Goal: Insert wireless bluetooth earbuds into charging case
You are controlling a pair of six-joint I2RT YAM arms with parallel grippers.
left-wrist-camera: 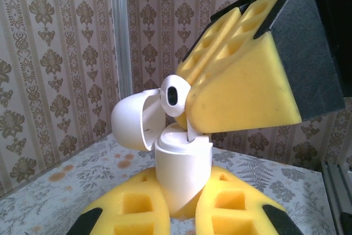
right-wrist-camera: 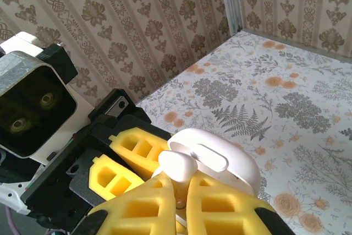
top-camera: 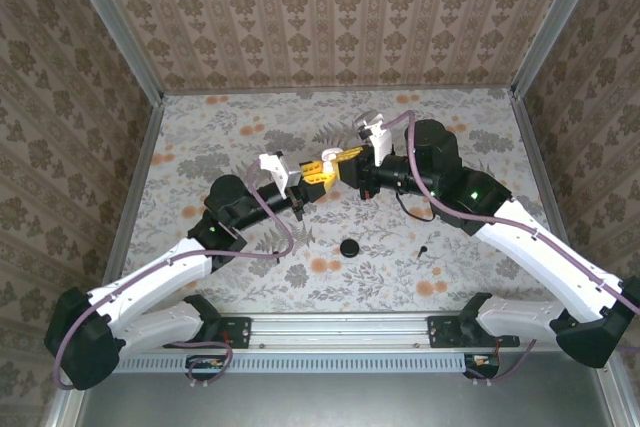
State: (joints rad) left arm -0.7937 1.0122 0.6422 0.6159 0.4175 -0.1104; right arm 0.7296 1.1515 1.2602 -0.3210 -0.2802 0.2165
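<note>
My left gripper (top-camera: 312, 175) is shut on the white charging case (left-wrist-camera: 181, 174), held upright above the table's middle with its lid (left-wrist-camera: 135, 122) hinged open to the back. My right gripper (top-camera: 345, 167) meets it from the right, shut on a white earbud (left-wrist-camera: 175, 96) with a dark oval opening. The earbud's stem reaches down into the case's top. In the right wrist view the earbud (right-wrist-camera: 179, 166) sits pinched between my yellow fingertips (right-wrist-camera: 154, 202), in front of the open lid (right-wrist-camera: 231, 163). The left gripper's yellow fingers (right-wrist-camera: 137, 149) show behind it.
A small round black piece (top-camera: 350, 247) and a tinier dark piece (top-camera: 424, 249) lie on the floral tabletop nearer the arm bases; what they are I cannot tell. Patterned walls with metal corner posts (top-camera: 140, 57) enclose the table.
</note>
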